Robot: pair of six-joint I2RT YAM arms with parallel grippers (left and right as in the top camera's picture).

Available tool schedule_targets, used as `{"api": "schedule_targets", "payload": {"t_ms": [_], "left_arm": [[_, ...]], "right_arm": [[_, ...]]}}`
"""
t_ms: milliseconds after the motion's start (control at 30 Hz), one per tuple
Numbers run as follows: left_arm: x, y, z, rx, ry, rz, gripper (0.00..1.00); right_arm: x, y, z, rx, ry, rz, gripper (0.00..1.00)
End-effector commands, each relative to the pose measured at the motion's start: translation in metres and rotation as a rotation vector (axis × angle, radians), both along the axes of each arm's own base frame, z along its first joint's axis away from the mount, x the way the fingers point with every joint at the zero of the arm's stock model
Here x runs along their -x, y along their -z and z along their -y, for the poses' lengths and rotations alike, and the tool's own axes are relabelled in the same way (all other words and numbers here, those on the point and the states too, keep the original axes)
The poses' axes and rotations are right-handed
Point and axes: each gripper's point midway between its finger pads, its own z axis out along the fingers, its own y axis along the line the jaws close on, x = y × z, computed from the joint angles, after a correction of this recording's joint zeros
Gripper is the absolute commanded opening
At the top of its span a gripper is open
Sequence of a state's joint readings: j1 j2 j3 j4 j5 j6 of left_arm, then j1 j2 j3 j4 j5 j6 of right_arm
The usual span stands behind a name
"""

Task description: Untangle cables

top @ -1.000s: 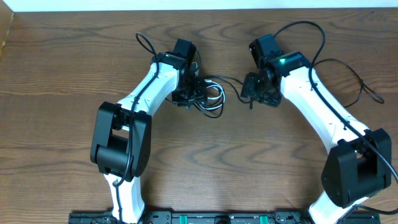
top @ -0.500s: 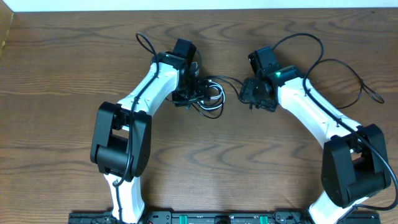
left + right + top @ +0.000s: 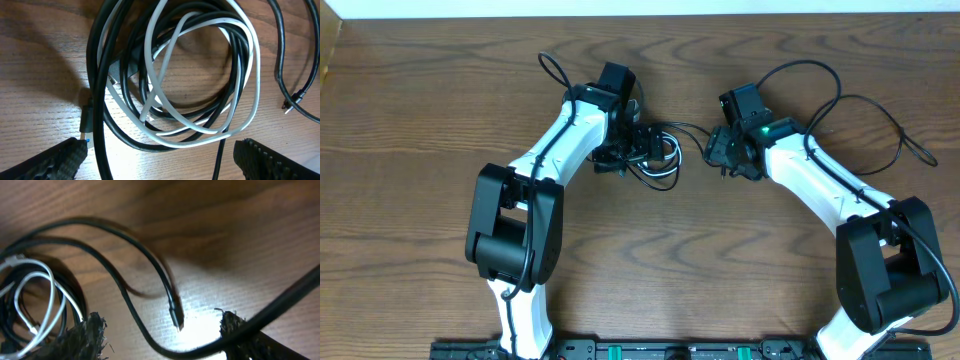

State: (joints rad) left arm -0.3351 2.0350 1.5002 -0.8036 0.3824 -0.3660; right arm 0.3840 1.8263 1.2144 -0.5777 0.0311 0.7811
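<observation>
The cables point(image 3: 665, 160) lie as a small tangled coil on the table between both arms. In the left wrist view, black cords point(image 3: 97, 75) and a white cord point(image 3: 252, 65) loop over each other. My left gripper point(image 3: 160, 167) is open wide just below the coil, and two black strands pass between its fingers untouched. A separate black plug end point(image 3: 292, 100) lies to the right. My right gripper point(image 3: 160, 337) is open, with a black plug tip point(image 3: 176, 317) and a curving black cord point(image 3: 145, 330) between its fingers, neither clamped. In the overhead view, the left gripper point(image 3: 638, 150) and right gripper point(image 3: 720, 152) flank the coil.
Thicker black arm cables arc over the table behind the right arm point(image 3: 880, 120) and make a small loop by the left arm point(image 3: 552, 70). The wooden table point(image 3: 420, 150) extends to both sides. The arm bases stand on a rail at the front edge point(image 3: 670, 350).
My left gripper has opened wide over the coil. The right arm has shifted left toward the coil, and its fingers have spread a little.
</observation>
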Motion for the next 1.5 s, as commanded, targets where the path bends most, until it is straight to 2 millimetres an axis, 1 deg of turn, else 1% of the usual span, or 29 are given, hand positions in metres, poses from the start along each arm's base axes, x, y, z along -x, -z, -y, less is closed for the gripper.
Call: {"api": "schedule_targets", "payload": {"t_ms": [0, 200, 467, 1467], "left_arm": [[0.0014, 0.0038, -0.0033, -0.014, 0.001, -0.006, 0.99], [0.0014, 0.0038, -0.0033, -0.014, 0.001, -0.006, 0.99], [0.0014, 0.0038, -0.0033, -0.014, 0.001, -0.006, 0.99], [0.0014, 0.0038, -0.0033, -0.014, 0.001, -0.006, 1.00]], "right_arm": [[-0.0029, 0.0031, 0.0058, 0.038, 0.024, 0.017, 0.74], [-0.0035, 0.0028, 0.0055, 0.037, 0.024, 0.019, 0.75], [-0.0037, 0.0027, 0.0054, 0.037, 0.024, 0.021, 0.73], [-0.0035, 0.0029, 0.0055, 0.037, 0.024, 0.019, 0.74]]}}
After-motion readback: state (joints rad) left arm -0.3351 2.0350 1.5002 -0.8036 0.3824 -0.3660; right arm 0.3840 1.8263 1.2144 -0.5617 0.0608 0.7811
